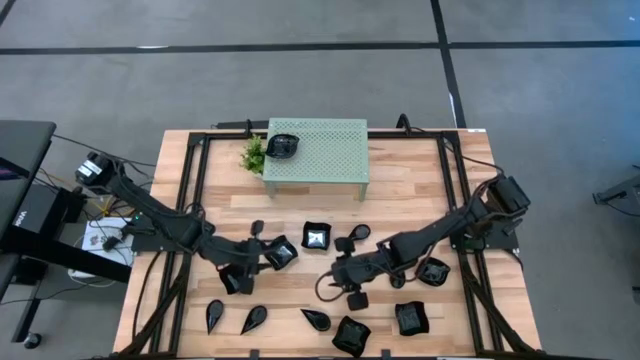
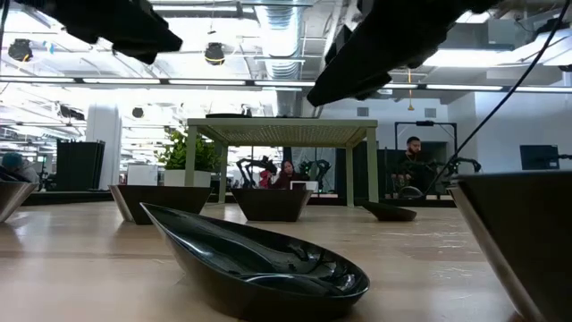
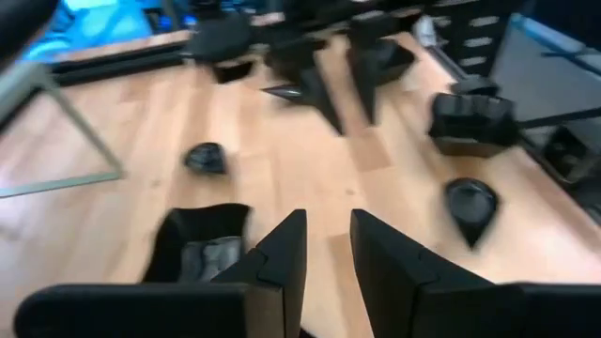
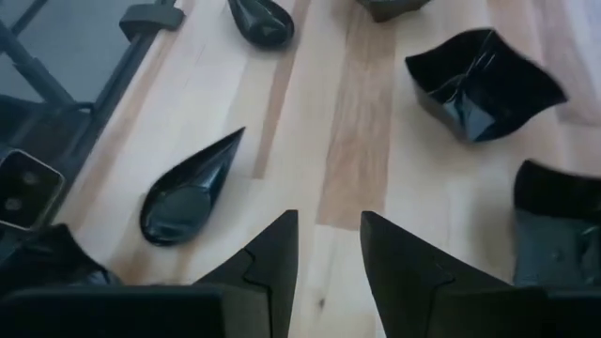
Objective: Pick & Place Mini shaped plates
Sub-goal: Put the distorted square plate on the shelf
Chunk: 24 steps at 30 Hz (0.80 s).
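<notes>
Teardrop plate point(image 2: 259, 259) empty, stand point(image 1: 330, 150) holding plate point(image 1: 283, 146)

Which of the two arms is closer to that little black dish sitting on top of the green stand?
Left. Its end effector is in front of the green stand, below the corner holding the black dish. The right end effector is farther off, toward the table's middle front.

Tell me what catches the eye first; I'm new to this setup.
Glossy black plates lie scattered across the table's near half, with both arms stretched low among them. One more plate sits atop the mint-green stand at the far edge, beside a small plant.
</notes>
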Available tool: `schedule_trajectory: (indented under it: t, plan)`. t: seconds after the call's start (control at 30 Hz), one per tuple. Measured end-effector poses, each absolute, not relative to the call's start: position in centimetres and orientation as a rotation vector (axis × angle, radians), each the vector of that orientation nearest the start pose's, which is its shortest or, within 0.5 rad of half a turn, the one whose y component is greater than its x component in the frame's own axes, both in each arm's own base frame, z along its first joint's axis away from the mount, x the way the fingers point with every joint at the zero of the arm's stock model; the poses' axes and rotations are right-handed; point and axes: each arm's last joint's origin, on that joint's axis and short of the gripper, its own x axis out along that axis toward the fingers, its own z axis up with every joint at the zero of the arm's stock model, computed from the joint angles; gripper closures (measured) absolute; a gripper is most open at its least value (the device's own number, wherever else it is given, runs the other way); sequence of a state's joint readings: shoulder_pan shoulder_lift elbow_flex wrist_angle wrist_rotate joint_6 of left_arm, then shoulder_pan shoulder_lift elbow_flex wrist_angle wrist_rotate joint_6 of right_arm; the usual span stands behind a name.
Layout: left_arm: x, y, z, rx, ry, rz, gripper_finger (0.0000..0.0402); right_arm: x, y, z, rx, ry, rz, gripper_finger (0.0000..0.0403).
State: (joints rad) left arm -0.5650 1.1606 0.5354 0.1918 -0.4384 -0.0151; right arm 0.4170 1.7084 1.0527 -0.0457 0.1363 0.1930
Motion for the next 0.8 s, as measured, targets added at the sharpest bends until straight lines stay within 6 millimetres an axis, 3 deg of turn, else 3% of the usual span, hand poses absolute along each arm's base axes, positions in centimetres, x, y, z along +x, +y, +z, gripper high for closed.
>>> schedule_trajectory:
  t: [0.3, 0.8]
  plan:
    - [21.0, -10.2, 21.1, 0.186, 0.383, -0.055, 0.0314, 32.5, 15.6, 20.0, 0.015, 0.709, 0.222, 0.029]
    - [21.4, -9.6, 21.1, 0.168, 0.392, -0.071, 0.0314, 32.5, 15.5, 20.0, 0.017, 0.709, 0.22, 0.029]
